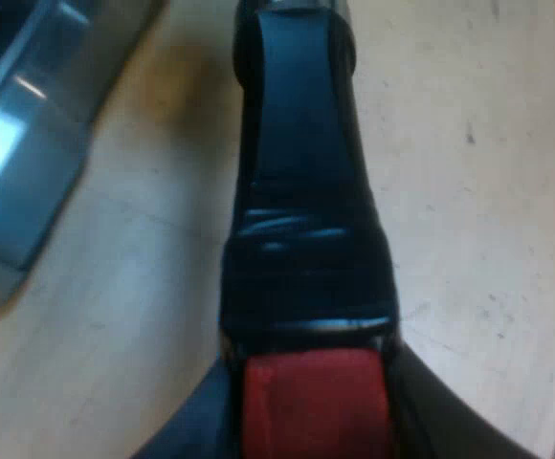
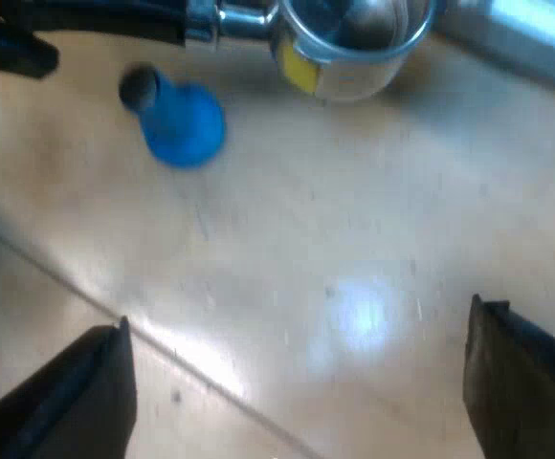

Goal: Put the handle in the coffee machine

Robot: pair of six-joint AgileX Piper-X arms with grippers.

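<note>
Left fingers are pinching the glossy black handle just above its matte red end. Right fingers, spread wide, are hovering over the pale, smooth table. The holder's round, shiny metal cup is sitting near a bulbous blue tamper.

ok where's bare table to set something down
Widest free patch: bare table between the open right gripper and the blue tamper. Another strip runs beside the handle, on the side away from the machine. Crowded around the holder's basket, with the tamper close by and the left gripper clamped on the handle.
</note>
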